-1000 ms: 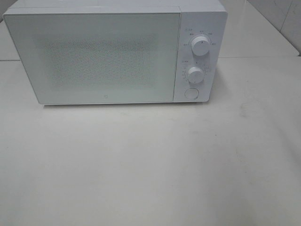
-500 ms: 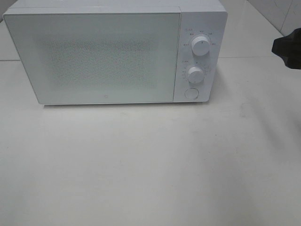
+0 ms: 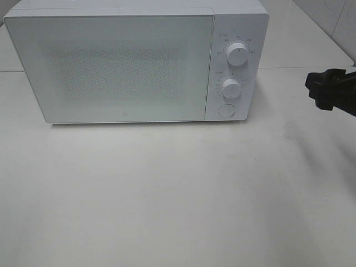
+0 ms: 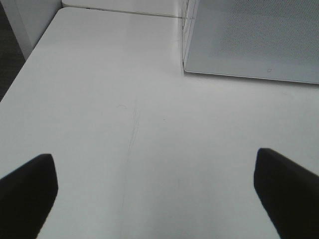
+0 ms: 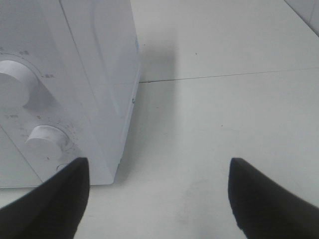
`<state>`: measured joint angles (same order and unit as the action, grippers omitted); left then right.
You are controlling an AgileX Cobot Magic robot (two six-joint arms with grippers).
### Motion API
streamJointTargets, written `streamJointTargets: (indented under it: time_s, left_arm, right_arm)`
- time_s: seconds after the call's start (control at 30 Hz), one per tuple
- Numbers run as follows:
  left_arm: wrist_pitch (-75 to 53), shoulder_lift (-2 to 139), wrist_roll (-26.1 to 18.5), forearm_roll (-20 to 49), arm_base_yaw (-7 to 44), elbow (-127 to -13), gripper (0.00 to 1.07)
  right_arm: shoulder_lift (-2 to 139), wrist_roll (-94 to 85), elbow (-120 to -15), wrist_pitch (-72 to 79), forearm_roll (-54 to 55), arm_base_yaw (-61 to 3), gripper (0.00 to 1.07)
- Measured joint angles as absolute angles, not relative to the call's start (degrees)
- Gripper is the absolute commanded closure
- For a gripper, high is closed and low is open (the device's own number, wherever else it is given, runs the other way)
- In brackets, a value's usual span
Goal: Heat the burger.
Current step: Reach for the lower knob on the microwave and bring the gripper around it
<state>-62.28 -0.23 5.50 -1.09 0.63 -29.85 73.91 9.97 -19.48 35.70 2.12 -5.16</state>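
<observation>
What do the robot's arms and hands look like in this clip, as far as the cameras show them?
Little beyond the hands shows. The right hand is a matt black, blocky piece in the high view; no cables or markings are visible. In the wrist views its fingers and those of the left hand are plain black wedges.

The left gripper (image 4: 155, 167) and right gripper (image 5: 158, 168) are matte black, with broad, blunt, wedge-shaped fingers (image 5: 52, 201).

No legible text: microwave (image 3: 111, 67) dial markings (image 3: 238, 39) too small; door logo (image 3: 123, 117) unreadable.
</observation>
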Motion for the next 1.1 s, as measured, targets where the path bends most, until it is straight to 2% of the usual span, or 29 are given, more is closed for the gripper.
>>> streamJointTargets:
  time_s: [0.23, 0.37, 0.4, 0.43, 0.47, 0.57, 0.67, 0.73, 0.93, 1.03, 1.1]
  left_arm:
    - [-62.22, -0.23, 5.5, -1.09, 0.63, -29.85, 0.06]
    - [-62.22, -0.23, 5.5, -1.09, 0.63, -29.85, 0.06]
    - [-62.22, -0.23, 5.5, -1.09, 0.63, -29.85, 0.06]
    - [-62.22, -0.23, 5.5, -1.09, 0.63, -29.85, 0.06]
    - [-62.22, -0.23, 5.5, -1.09, 0.63, -29.85, 0.06]
    - [-62.22, -0.23, 5.5, -1.09, 0.63, -29.85, 0.06]
    - [-62.22, -0.23, 5.5, -1.09, 0.63, -29.85, 0.06]
    - [-62.22, -0.23, 5.5, -1.09, 0.63, -29.85, 0.06]
    - [-62.22, -0.23, 5.5, -1.09, 0.63, -29.85, 0.06]
    - [-62.22, -0.23, 5.5, -1.09, 0.63, -29.85, 0.06]
    - [-62.22, -0.23, 5.5, -1.09, 0.63, -29.85, 0.06]
  right_arm:
    - [74.48, 3.61, -13.98, 44.46, 10.66, -6.88, 0.32]
    - [74.48, -3.61, -11.52, 50.53, 19.71, -13.41, 0.32]
    - [74.48, -3.61, -11.52, 50.53, 19.71, -13.41, 0.32]
    - [74.48, -6.65, -11.12, 52.25, 23.61, -16.5, 0.32]
    - [74.48, -6.65, -11.12, 52.25, 23.61, -16.5, 0.32]
    - [74.48, -13.98, -11.06, 56.55, 32.83, -24.98, 0.32]
    - [74.48, -15.01, -11.06, 57.52, 34.66, -26.24, 0.32]
    - [74.48, -17.76, -11.06, 60.73, 40.79, -31.8, 0.32]
    - [77.12, -19.31, -11.12, 64.0, 46.12, -38.33, 0.32]
    - [78.04, -19.42, -11.12, 64.86, 46.87, -39.48, 0.32]
    - [81.13, -19.48, -11.23, 66.86, 49.33, -42.8, 0.32]
